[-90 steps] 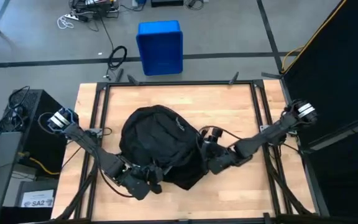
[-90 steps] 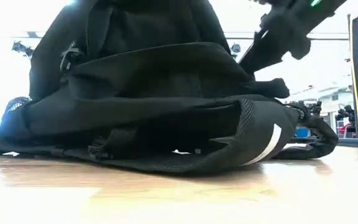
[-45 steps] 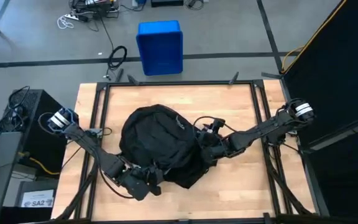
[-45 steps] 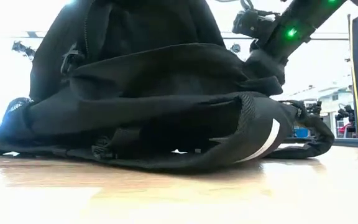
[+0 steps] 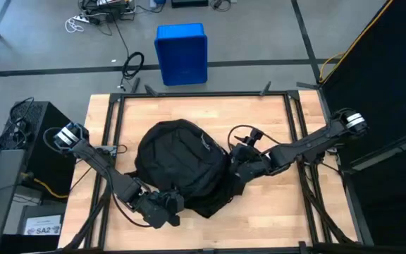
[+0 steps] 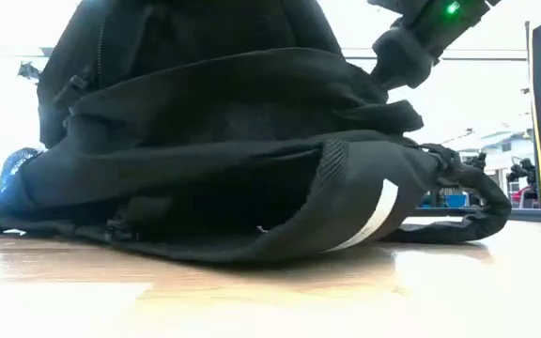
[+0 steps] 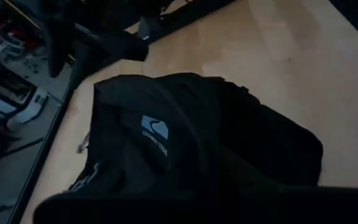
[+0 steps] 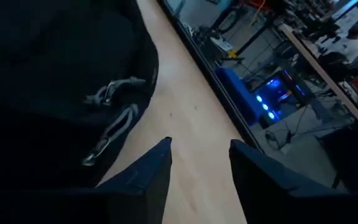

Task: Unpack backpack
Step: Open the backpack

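high view: showing the backpack point(image 5: 182, 166) lying in the middle of the bench point(image 5: 273, 120), rounded black fabric bulging upward, small light logo patch on its upper face. reaching in from the right side, the right end effector point(image 5: 237, 173) sitting just beside the backpack's right edge, apparently touching the fabric there. resting against the backpack's near left corner, the left end effector point(image 5: 169, 204), its dark body partly over the fabric; not possible to tell from any view whether its fingers are spread or closed.

right wrist view: showing the right end effector point(image 8: 199, 149) with both dark fingers point(image 8: 151, 171) spread apart, gripping nothing, bare wood of the bench showing in the gap. lying just ahead and to one side of those fingers, a grey zipper pull cord point(image 8: 110, 127) on the backpack's black fabric.

left wrist view: looking across the backpack point(image 7: 185, 143) from close by, logo patch point(image 7: 155, 129) facing the camera, own fingers lost in a dark band along the lower edge.

low view: showing the backpack point(image 6: 233, 150) filling most of the frame, slumping on the bench point(image 6: 270, 291), one white reflective stripe point(image 6: 369, 218) slanting across a webbing panel, a strap loop point(image 6: 472, 202) trailing off at the side. coming down from above onto the backpack's upper right part, a dark arm with a green light point(image 6: 451, 8).

standing on the floor well beyond the bench's far edge, a blue bin point(image 5: 181, 53).
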